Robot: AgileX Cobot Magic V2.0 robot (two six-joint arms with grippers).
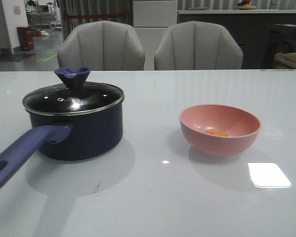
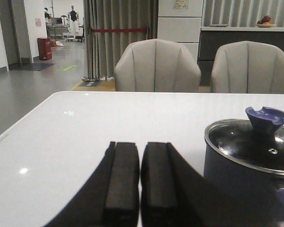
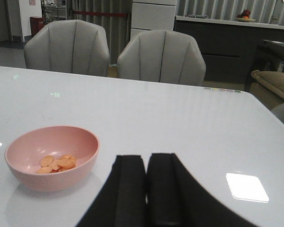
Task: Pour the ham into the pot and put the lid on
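Observation:
The dark navy pot [image 1: 81, 131] stands on the left of the white table, its purple-blue handle [image 1: 19, 153] pointing toward the front left. The glass lid [image 1: 74, 98] with its flared blue knob [image 1: 72, 76] sits on the pot. Orange ham pieces [image 1: 217, 132] lie in a pink bowl [image 1: 220, 129] on the right. My left gripper [image 2: 140, 144] is shut and empty, beside the pot [image 2: 248, 165] and apart from it. Also shut and empty, my right gripper [image 3: 147, 156] hovers beside the pink bowl [image 3: 52, 156], where the ham [image 3: 57, 163] shows as several flat slices. Neither gripper shows in the front view.
Two grey chairs [image 1: 101, 47] [image 1: 198, 47] stand behind the table's far edge. A bright patch of reflected light [image 1: 269, 175] lies on the tabletop right of the bowl.

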